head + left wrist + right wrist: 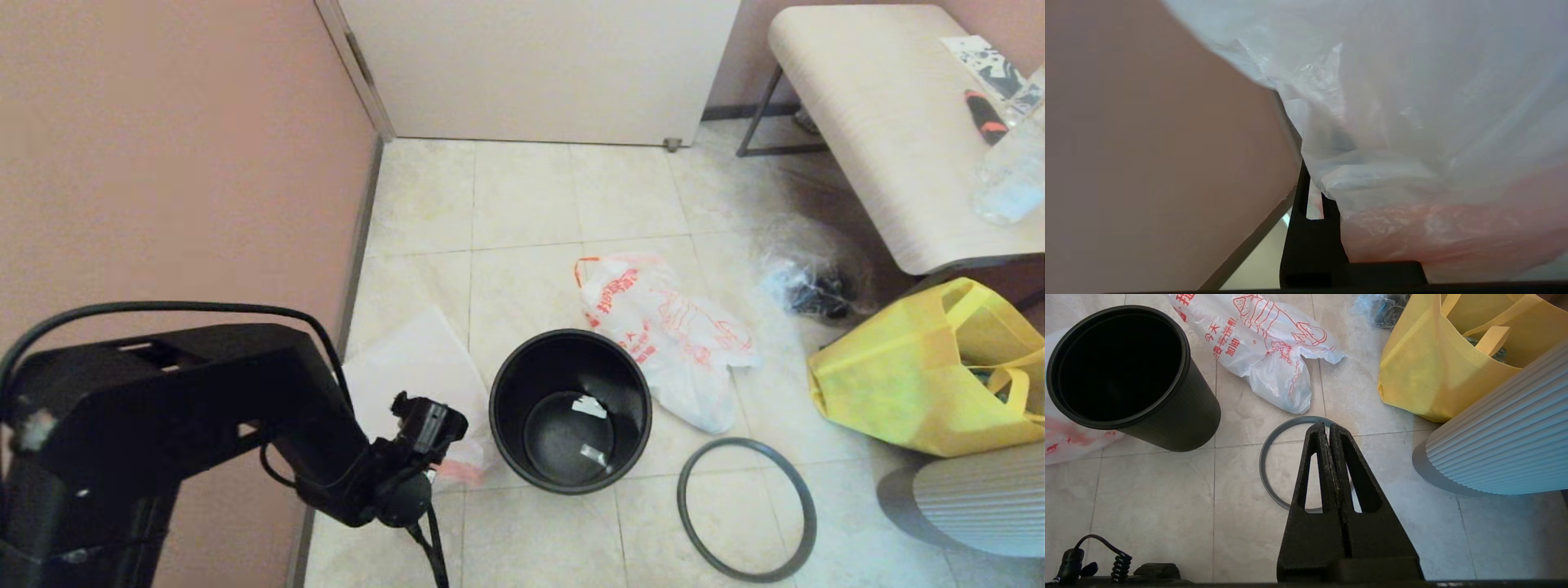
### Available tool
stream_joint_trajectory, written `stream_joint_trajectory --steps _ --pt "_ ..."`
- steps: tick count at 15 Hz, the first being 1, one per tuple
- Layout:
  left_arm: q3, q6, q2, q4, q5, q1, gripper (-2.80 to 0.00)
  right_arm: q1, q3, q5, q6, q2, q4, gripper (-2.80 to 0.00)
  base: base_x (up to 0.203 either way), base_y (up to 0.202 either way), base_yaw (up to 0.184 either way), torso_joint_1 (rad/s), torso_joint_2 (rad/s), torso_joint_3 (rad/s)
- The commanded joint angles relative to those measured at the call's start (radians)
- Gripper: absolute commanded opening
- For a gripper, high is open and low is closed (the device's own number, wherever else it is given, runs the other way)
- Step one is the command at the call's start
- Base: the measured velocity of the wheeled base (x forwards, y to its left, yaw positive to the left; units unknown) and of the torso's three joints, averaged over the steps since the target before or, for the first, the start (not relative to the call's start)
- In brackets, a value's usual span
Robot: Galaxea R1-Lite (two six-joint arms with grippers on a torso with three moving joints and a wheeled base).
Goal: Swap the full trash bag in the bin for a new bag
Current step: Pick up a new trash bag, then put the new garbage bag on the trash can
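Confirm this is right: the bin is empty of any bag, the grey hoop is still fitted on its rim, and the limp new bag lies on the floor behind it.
Not quite. The grey hoop is off the bin; it lies flat on the floor tiles beside it, as the head view shows. The rest holds: the bin has no bag in it, and the limp new bag lies on the floor behind it.

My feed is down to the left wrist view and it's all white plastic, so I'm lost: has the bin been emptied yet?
Observer: Yes, the bin stands on the floor with no bag in it.
Operator: Where's its hoop?
Observer: The hoop is off the bin, lying flat on the tiles to its right.
Operator: And the new bag?
Observer: The new bag lies limp on the floor just beyond the bin.
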State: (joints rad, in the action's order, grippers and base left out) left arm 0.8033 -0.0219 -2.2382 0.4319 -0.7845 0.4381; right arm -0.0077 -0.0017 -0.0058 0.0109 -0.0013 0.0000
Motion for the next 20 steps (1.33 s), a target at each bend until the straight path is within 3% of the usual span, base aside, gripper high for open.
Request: stream_joint_trajectory --steps 1,5,7,10,12,14,16,19,20 --pt "-0.074 0.000 0.205 -0.014 -0.003 0.005 -2.80 0.000 0.000 0.000 0.000 0.001 0.000 -2.80 0.000 0.000 0.000 0.000 0.00 0.000" --pt "-0.172 -0.014 0.582 -0.137 -0.005 0.100 -2.80 0.000 0.000 0.000 0.000 0.001 0.000 -2.80 0.000 0.000 0.000 0.000 0.00 0.000" --pt "-0.166 -0.019 0.764 -0.262 -0.004 0.155 -2.80 0.000 0.000 0.000 0.000 0.001 0.000 -2.80 0.000 0.000 0.000 0.000 0.00 0.000" --pt "-0.023 -0.045 0.983 -0.598 0.000 0.219 -2.80 0.000 0.000 0.000 0.000 0.001 0.000 -2.80 0.000 0.000 0.000 0.000 0.00 0.000" --pt "0.150 -0.117 1.055 -0.856 0.034 0.272 -2.80 0.000 0.000 0.000 0.000 0.001 0.000 -2.80 0.000 0.000 0.000 0.000 0.00 0.000" --pt "0.326 -0.238 1.086 -1.107 0.116 0.342 -2.80 0.000 0.000 0.000 0.000 0.001 0.000 -2.80 0.000 0.000 0.000 0.000 0.00 0.000" --pt "0.488 -0.351 1.091 -1.298 0.255 0.420 -2.80 0.000 0.000 0.000 0.000 0.001 0.000 -2.80 0.000 0.000 0.000 0.000 0.00 0.000" --pt "0.646 -0.431 1.049 -1.424 0.541 0.512 -2.80 0.000 0.000 0.000 0.000 0.001 0.000 -2.80 0.000 0.000 0.000 0.000 0.00 0.000" --pt "0.669 -0.435 1.019 -1.432 0.583 0.516 -2.80 0.000 0.000 0.000 0.000 0.001 0.000 -2.80 0.000 0.000 0.000 0.000 0.00 0.000"
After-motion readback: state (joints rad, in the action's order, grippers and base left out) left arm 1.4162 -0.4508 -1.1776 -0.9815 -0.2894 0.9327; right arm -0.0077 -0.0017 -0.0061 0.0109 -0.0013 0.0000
